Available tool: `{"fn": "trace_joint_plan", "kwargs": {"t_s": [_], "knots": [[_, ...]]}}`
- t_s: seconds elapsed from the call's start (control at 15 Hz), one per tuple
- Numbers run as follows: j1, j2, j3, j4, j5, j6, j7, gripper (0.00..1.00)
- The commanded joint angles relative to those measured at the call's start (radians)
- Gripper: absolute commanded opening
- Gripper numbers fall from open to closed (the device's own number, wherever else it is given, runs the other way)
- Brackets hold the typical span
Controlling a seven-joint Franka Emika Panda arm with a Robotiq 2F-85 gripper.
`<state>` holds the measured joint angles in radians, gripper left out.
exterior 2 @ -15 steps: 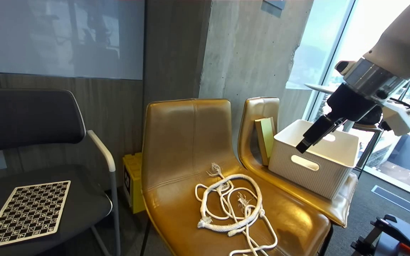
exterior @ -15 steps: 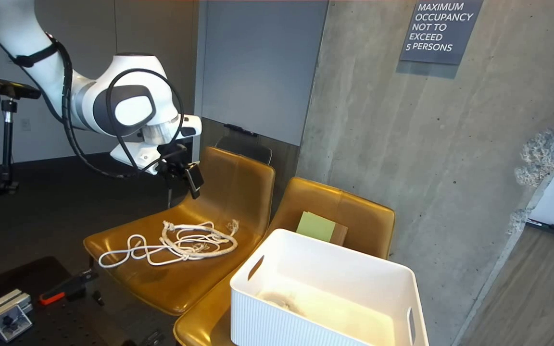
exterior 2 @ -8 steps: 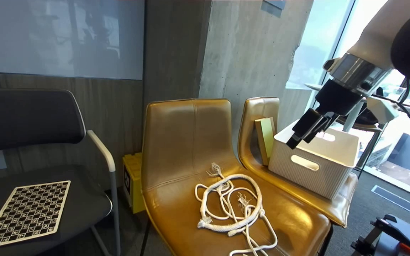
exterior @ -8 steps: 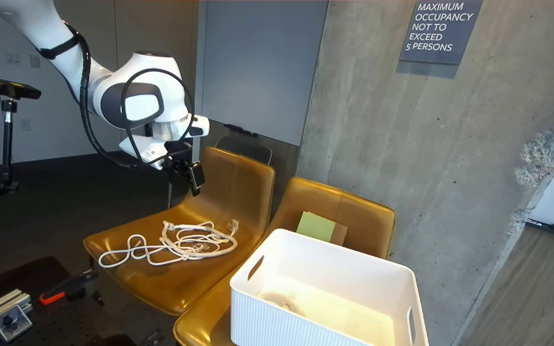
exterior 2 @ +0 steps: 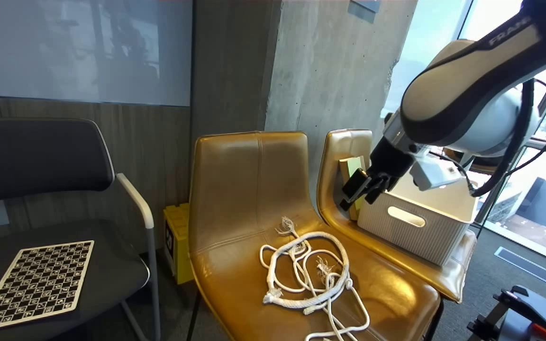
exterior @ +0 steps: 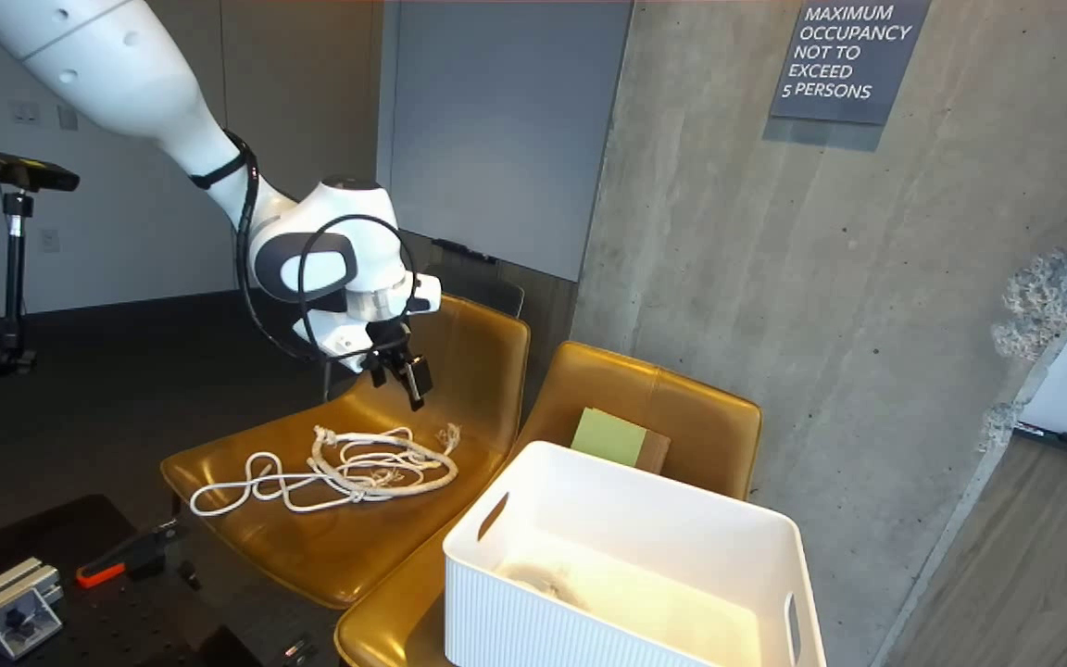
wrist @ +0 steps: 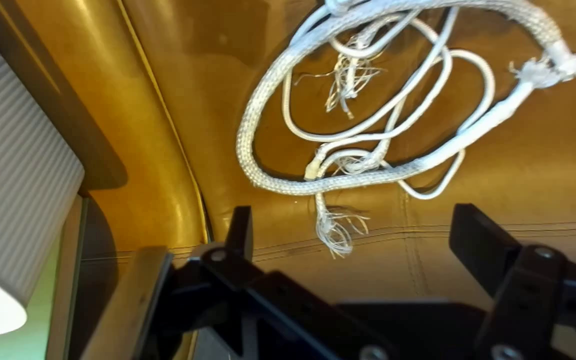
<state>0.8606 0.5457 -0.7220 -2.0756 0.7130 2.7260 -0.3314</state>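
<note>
The rope is lying tangled on a chair, a thin loop stretching toward the seat's front edge, a frayed end pointing at its back edge. In an exterior view, over the tangle's right part, the gripper is hanging above the seat near that back edge, its fingers standing wide apart. Further right, a block is leaning against a second chair; in front, a bin is standing on that seat.

In an exterior view the white bin is cut off below; behind it the green-faced block is partly hidden. Near the bin, an exterior view's lower edge crops the rope.
</note>
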Motion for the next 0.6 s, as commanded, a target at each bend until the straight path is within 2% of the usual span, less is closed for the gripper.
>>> {"fn": "trace_joint_plan", "kwargs": {"t_s": [0.0,0.2,0.27,0.33,0.47,0.53], "knots": [[-0.149,0.246,0.065,0.247,0.023,-0.052,0.029,1.0],[-0.247,0.409,0.095,0.42,-0.007,-0.079,0.08,1.0],[-0.38,0.393,0.222,0.457,-0.197,-0.031,0.202,1.0],[-0.413,0.439,0.238,0.514,-0.252,-0.044,0.243,1.0],[-0.526,0.498,0.333,0.624,-0.434,-0.068,0.372,1.0],[-0.568,0.536,0.365,0.681,-0.49,-0.08,0.412,1.0]]}}
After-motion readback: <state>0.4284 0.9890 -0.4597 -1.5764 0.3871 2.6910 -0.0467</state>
